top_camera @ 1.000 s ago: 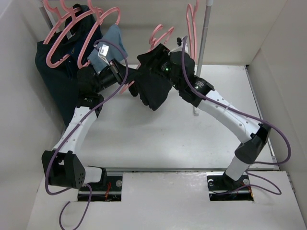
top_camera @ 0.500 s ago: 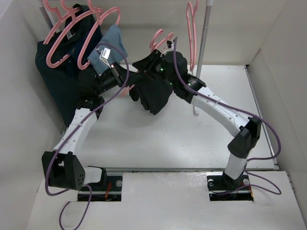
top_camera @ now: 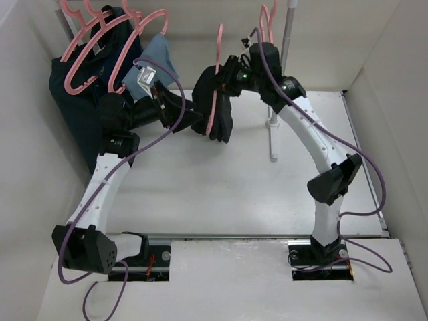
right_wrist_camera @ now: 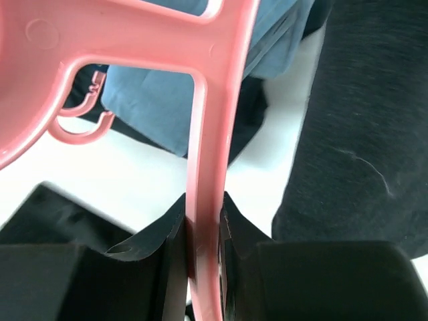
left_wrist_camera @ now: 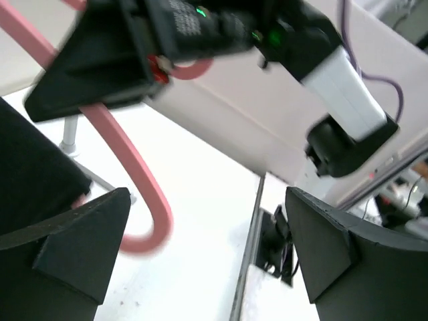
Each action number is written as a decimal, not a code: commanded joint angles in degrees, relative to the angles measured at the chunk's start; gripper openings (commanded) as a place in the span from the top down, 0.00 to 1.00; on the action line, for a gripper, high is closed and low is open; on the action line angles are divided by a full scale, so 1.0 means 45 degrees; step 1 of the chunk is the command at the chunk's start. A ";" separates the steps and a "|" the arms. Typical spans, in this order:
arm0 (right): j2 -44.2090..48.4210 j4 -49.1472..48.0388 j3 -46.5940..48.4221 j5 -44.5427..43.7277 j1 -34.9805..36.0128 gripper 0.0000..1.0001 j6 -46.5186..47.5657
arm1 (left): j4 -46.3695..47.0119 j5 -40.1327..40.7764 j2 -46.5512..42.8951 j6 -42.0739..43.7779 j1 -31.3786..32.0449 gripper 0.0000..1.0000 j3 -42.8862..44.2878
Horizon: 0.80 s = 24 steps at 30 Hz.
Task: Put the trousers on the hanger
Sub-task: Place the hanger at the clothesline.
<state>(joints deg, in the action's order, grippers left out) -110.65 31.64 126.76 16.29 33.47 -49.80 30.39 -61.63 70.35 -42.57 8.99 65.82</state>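
The pink hanger (top_camera: pixel 217 73) stands edge-on above the back middle of the table, with the black trousers (top_camera: pixel 222 117) draped over it and hanging down. My right gripper (top_camera: pixel 232 72) is shut on the hanger's bar (right_wrist_camera: pixel 204 167), and the trousers (right_wrist_camera: pixel 364 134) hang just below its jaws. My left gripper (top_camera: pixel 196 123) is open just left of the trousers, holding nothing. In the left wrist view the gripper (left_wrist_camera: pixel 207 224) has bare table between its fingers, with the hanger's curved end (left_wrist_camera: pixel 134 174) and a fold of the trousers (left_wrist_camera: pixel 30 174) to its left.
At the back left a rail holds more pink hangers with a dark navy garment (top_camera: pixel 83 93) and a light-blue cloth (top_camera: pixel 158 59). A metal stand pole (top_camera: pixel 283 60) with its foot (top_camera: pixel 272 124) rises at the back right, with another pink hanger (top_camera: pixel 267 30) beside it. White walls enclose the table.
My left gripper has opened and let go. My right gripper has shut on the hanger and moved down a little, with the trousers now hanging from it.
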 commanded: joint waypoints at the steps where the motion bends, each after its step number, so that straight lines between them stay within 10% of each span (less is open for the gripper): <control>1: 0.0196 0.0700 0.2903 0.2411 -0.0913 1.00 0.2355 | -0.2657 -0.1462 -0.0711 0.3373 0.0013 0.00 0.1482; 6: 0.0486 0.0256 0.2905 0.4069 -0.2298 1.00 0.2629 | -0.9870 0.0643 -0.0711 0.8343 -0.0298 0.00 0.3614; 24: -0.1095 -0.4431 0.5136 0.5717 -0.3882 1.00 -0.0337 | -0.9058 0.1038 -0.1961 0.7721 -0.1061 0.00 0.0511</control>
<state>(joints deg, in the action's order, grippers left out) -116.51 28.16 147.68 41.08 16.45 -48.82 -12.58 -56.88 63.51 -8.82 4.60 68.97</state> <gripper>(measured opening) 0.250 0.997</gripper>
